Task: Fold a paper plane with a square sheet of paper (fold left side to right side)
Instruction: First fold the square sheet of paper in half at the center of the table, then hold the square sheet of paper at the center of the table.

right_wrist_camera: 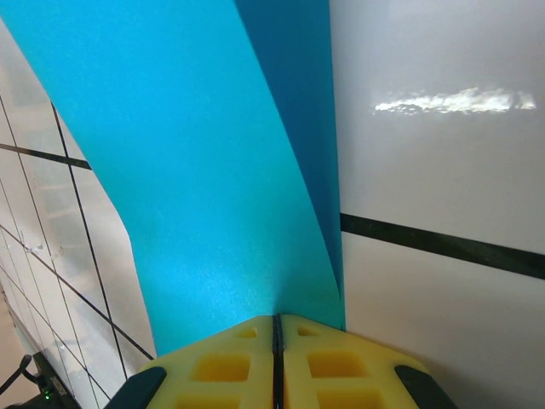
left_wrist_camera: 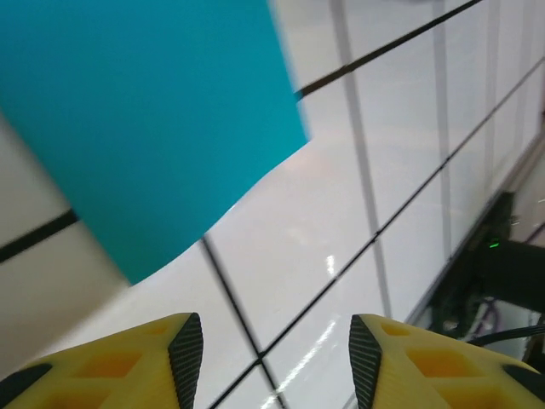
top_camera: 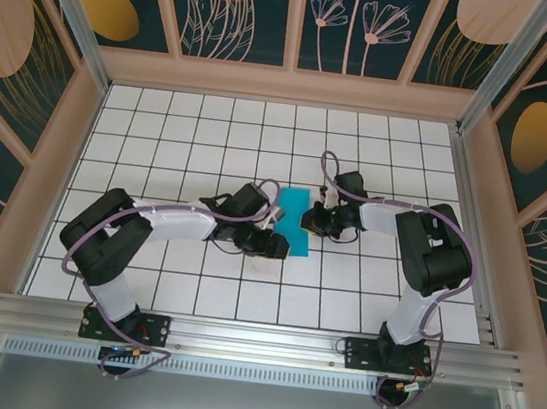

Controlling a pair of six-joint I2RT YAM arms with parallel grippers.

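Mid-fold: sheet (top_camera: 293,219) doubled over at centre of table (top_camera: 143,278). Your right gripper (right_wrist_camera: 275,328), at its 3 o'clock, presses down on sheet near edge. Left gripper (left_wrist_camera: 272,341), at 8 o'clock, spread, empty. Next, likely: you press crease flat, edges aligned.

The white gridded table (top_camera: 162,129) carries the cyan sheet of paper (top_camera: 293,222).
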